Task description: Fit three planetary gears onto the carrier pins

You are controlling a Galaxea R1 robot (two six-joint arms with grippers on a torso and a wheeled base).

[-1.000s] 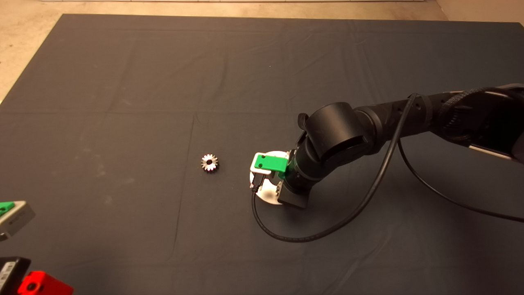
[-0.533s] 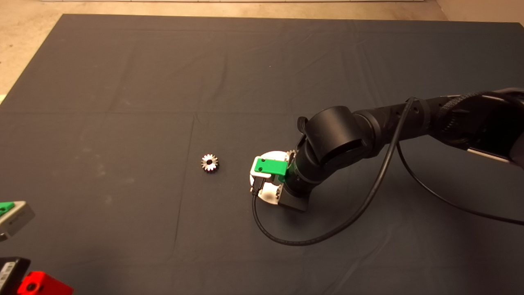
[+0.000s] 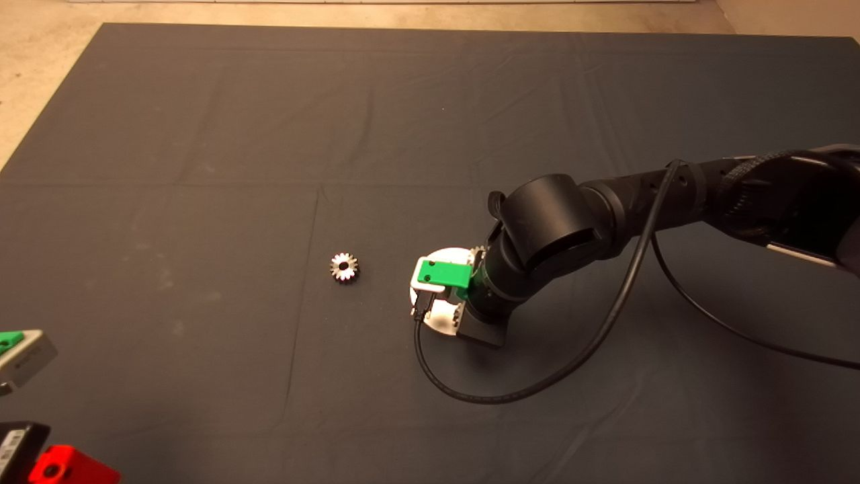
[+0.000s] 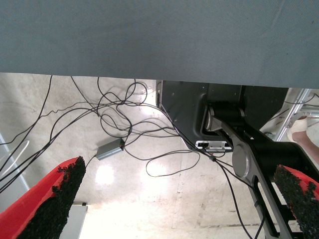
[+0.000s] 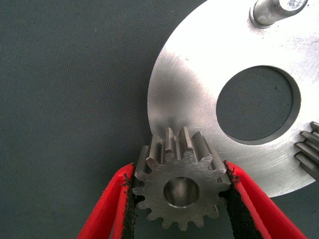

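In the right wrist view my right gripper [image 5: 179,185] is shut on a planetary gear [image 5: 182,191], one red finger on each side of its teeth. This gear sits over the rim of the white carrier disc [image 5: 194,94]. Its centre hole looks pale grey inside, and I cannot tell whether a pin is in it. One carrier pin [image 5: 271,12] stands bare at the disc's far side. Teeth of a second gear [image 5: 310,149] show beside the disc's centre hole. A third gear [image 3: 344,267] lies flat on the mat, left of the disc [image 3: 440,316]. My left gripper [image 4: 179,209] hangs open off the mat.
The right arm [image 3: 551,222] reaches in from the right and covers most of the disc, its black cable [image 3: 510,393] looping over the mat in front. The left gripper's body [image 3: 23,353] waits at the lower left edge. Its wrist view shows floor cables and the robot's base.
The right gripper shifted a little toward the front right over the disc. Teeth of a gear at the disc's far rim came into view. The loose gear stayed put.
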